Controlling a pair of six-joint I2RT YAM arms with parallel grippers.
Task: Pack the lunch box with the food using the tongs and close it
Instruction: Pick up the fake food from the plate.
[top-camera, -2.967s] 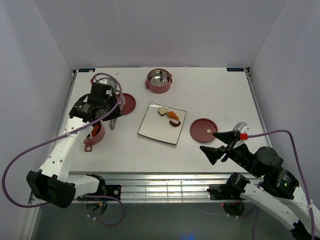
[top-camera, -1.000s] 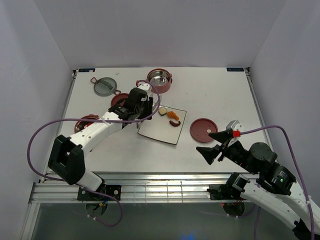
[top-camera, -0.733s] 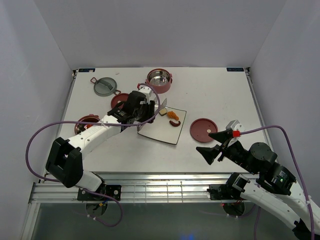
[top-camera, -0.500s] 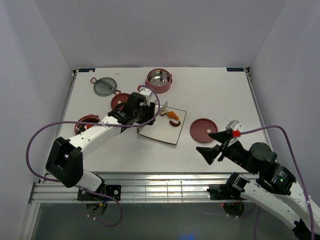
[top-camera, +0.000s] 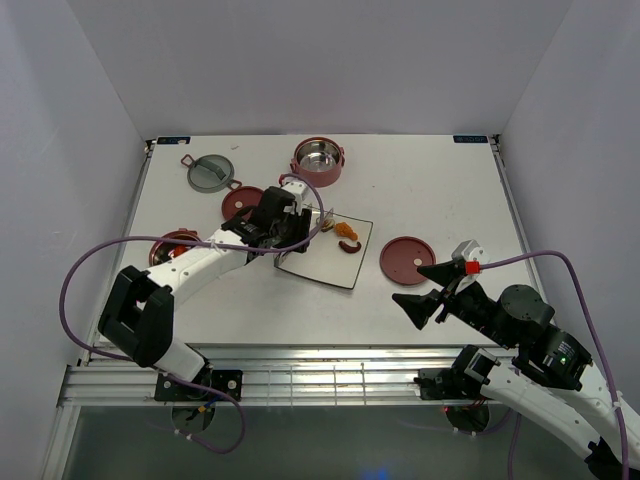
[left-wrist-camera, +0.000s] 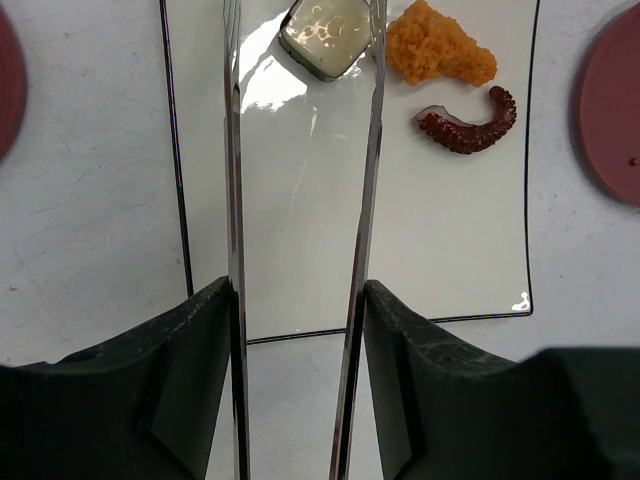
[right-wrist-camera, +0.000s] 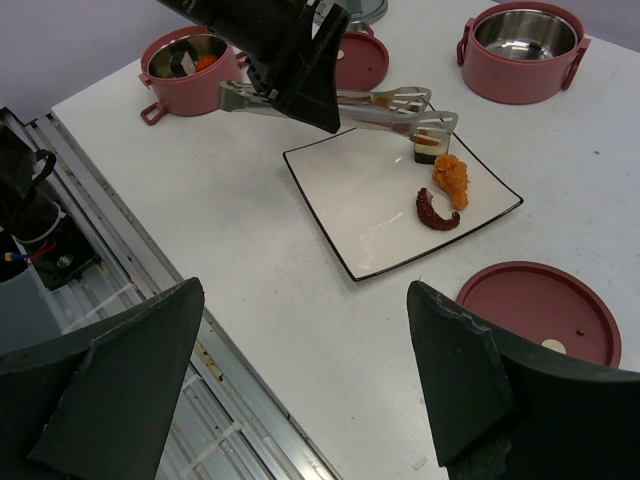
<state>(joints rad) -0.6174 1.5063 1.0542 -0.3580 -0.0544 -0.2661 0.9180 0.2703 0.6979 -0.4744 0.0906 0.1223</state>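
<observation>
The tongs (left-wrist-camera: 371, 150) sit between my left gripper's (left-wrist-camera: 297, 300) fingers, which are part open. Their two thin arms stand spread, the tips on either side of a white sushi piece (left-wrist-camera: 325, 22) at the far end of the square plate (left-wrist-camera: 300, 210). An orange fried bit (left-wrist-camera: 435, 50) and a brown curled piece (left-wrist-camera: 468, 120) lie beside it. One red bowl (top-camera: 175, 243) at the left holds food; the other (top-camera: 318, 160) at the back shows a bare steel inside. My right gripper (top-camera: 420, 285) hangs open near the front right, holding nothing.
Two flat red lids lie on the table, one (top-camera: 243, 202) behind the left arm and one (top-camera: 407, 260) right of the plate, just ahead of my right gripper. The grey-green top lid (top-camera: 212, 172) lies at the back left. The table's metal front rail (right-wrist-camera: 120, 300) runs near the arm bases.
My left arm has swung from the left bowl over to the plate and moved the tongs' tips up to the white piece. The right arm has stayed still.
</observation>
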